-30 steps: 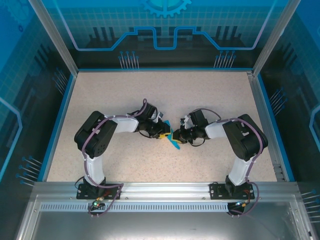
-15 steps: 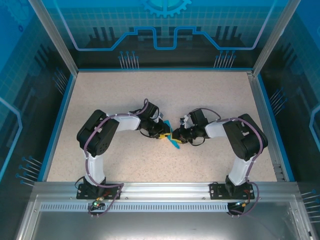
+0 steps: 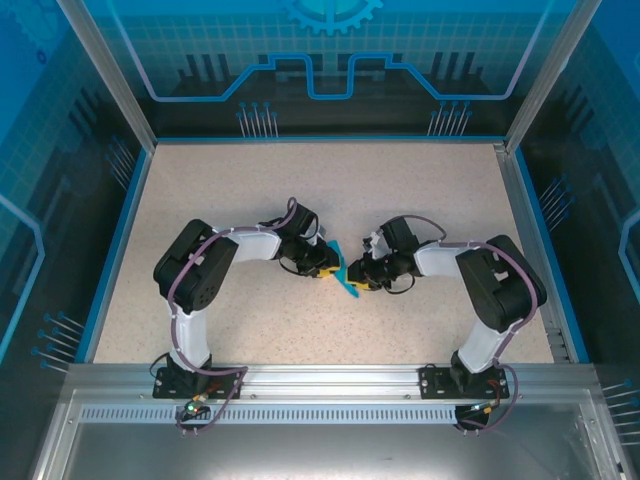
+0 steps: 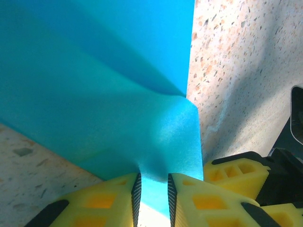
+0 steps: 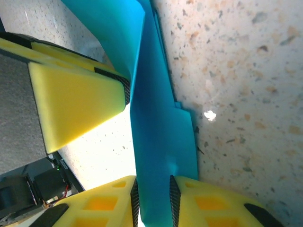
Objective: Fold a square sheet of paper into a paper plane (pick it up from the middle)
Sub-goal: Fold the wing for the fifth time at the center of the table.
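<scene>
Thin, light, floppy paper (image 3: pixel 346 281), part-folded, mid-tabletop (image 3: pixel 250 190). Pinched from 9 o'clock by left claw (image 4: pixel 152 183); straddled narrowly from 3 o'clock by right claw (image 5: pixel 152 188), grip uncertain. Creases and tears easily; best pinched near the fold.

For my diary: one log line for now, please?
left gripper: pinches paper | right gripper: paper between jaws | paper: partly folded

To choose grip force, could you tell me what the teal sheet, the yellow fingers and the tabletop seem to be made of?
Teal sheet: thin matte paper, holding sharp creases. Yellow fingers: likely moulded or printed plastic, with hollow cells. Tabletop: speckled beige, stone-look laminate perhaps.
</scene>
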`<move>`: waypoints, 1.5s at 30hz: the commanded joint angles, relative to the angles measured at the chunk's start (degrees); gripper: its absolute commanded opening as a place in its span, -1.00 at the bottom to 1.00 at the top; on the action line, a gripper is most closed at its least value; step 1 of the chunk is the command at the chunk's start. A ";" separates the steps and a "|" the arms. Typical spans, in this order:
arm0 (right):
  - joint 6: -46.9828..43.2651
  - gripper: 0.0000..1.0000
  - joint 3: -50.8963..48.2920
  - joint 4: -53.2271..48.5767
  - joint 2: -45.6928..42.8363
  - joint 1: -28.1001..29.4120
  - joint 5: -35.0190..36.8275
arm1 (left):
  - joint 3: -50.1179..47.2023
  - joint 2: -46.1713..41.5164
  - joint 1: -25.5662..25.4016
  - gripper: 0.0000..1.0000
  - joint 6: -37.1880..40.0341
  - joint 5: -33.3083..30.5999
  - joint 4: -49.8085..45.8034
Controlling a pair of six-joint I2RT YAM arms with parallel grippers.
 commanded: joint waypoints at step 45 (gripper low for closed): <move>-0.23 -0.85 -2.02 2.32 2.14 0.75 0.11 | -0.20 -3.09 -0.36 -0.37 1.66 4.53 4.36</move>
